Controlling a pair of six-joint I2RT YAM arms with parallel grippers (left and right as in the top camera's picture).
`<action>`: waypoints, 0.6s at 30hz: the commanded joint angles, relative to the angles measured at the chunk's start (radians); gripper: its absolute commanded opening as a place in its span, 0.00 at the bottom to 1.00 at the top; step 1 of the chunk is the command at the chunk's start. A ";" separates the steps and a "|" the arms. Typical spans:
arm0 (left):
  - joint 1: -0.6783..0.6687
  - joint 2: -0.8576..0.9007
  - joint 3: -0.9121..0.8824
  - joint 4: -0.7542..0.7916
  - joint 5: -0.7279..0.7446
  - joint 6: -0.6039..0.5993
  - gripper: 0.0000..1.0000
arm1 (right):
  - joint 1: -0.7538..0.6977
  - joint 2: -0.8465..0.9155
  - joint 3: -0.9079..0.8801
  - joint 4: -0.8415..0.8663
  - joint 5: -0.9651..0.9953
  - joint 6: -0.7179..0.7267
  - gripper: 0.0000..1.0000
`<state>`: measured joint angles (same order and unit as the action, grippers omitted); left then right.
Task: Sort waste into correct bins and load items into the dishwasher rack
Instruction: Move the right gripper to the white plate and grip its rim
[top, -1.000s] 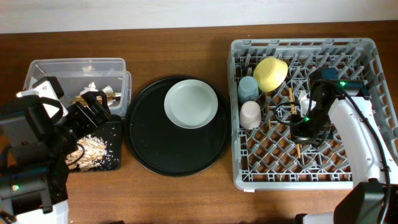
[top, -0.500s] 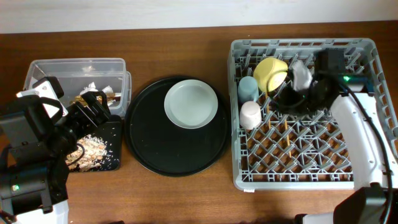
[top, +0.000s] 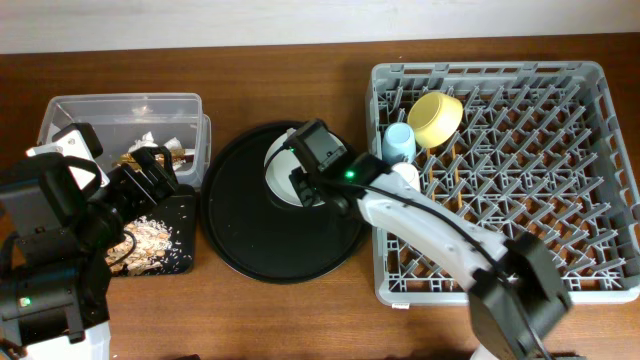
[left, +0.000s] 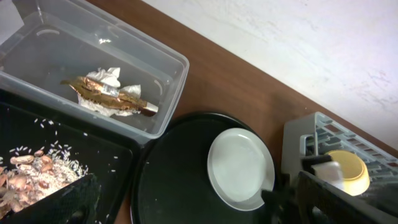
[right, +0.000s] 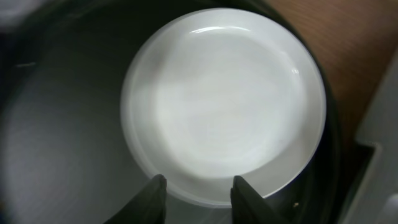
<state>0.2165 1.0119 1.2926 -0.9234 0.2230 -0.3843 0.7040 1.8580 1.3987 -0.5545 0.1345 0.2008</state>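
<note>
**Plate next: a rim hold only, and a wall to clear**

Left of the round tray (top: 240, 250), the tub (top: 60, 110) holds the tissue (left: 111, 78) and the wrapper (left: 109, 96). The black bin (top: 182, 262) in front of it carries the scraps (top: 150, 240). The left fingers (left: 68, 202) stand spread wide over that bin, with nothing in them.

The plate (right: 224, 106) lies flat on the round tray, in its far right part. It looks stiff, smooth and glazed, so it is probably slippery, breakable if knocked, and weighty for a two-finger pinch. Lying flat, it offers only its raised rim, so the likely hold is one finger inside the rim and one under its outer edge. The right fingers (right: 154, 199) are partly open and empty, with their tips at the plate's rim. I cannot tell whether they touch it.

The tray's left and near parts are bare, which gives room to tip the plate up. On the right the plate sits close to the tray's lip, so there is little slack there.

Just right of the tray the rack (top: 560, 200) rises from the tabletop, and the plate has to go up over its wall. The blue cup (top: 398, 142) and the bowl (top: 436, 117) fill the rack corner nearest the tray. The peg rows further right look free.
</note>
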 joint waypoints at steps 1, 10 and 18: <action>0.002 -0.003 0.006 0.004 -0.007 0.019 0.99 | 0.002 0.101 0.011 0.064 0.035 0.050 0.40; 0.002 -0.003 0.006 0.004 -0.007 0.019 0.99 | 0.003 0.226 0.012 0.124 -0.596 -0.016 0.39; 0.002 -0.003 0.006 0.004 -0.007 0.019 0.99 | 0.002 0.123 0.101 -0.091 -0.685 -0.220 0.39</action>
<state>0.2165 1.0119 1.2926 -0.9237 0.2230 -0.3843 0.7021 2.0705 1.4322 -0.5770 -0.6205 0.0643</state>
